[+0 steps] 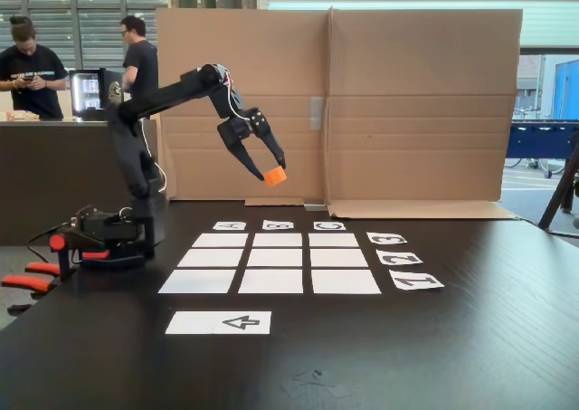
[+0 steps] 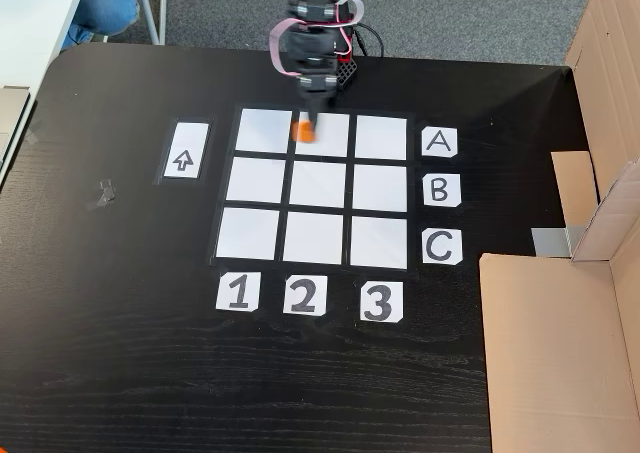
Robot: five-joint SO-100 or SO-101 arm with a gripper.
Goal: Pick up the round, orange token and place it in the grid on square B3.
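A black wood-grain table point(image 1: 470, 338) fills the foreground of a bright room, with a folded brown cardboard screen point(image 1: 407, 102) standing along its far edge and two people point(image 1: 32, 71) at a dark counter behind it, on the left in a fixed view. In the top-down fixed view, pieces of the cardboard point(image 2: 560, 353) lie at the right side of the table.

The black arm point(image 1: 163, 98) rises from its base at the left of the table and reaches out over the board. Its gripper point(image 1: 271, 173) hangs well above the table, fingers pointing down and closed onto the token point(image 1: 275, 176), a small bright-orange piece pinched at the fingertips. From above, the gripper point(image 2: 303, 125) and the token point(image 2: 302, 129) appear over the line between the first and second cells of the row labelled A.

The grid point(image 2: 315, 238) of nine white paper rectangles lies flat on the table, with the letter labels A, B, C down its right side and the numerals 1, 2, 3 below it in the top-down view. Square B3 point(image 2: 379, 187), the middle cell of the right-hand column there, is bare white paper. A white sheet with a black arrow point(image 2: 184, 151) lies just beside the grid's left edge.
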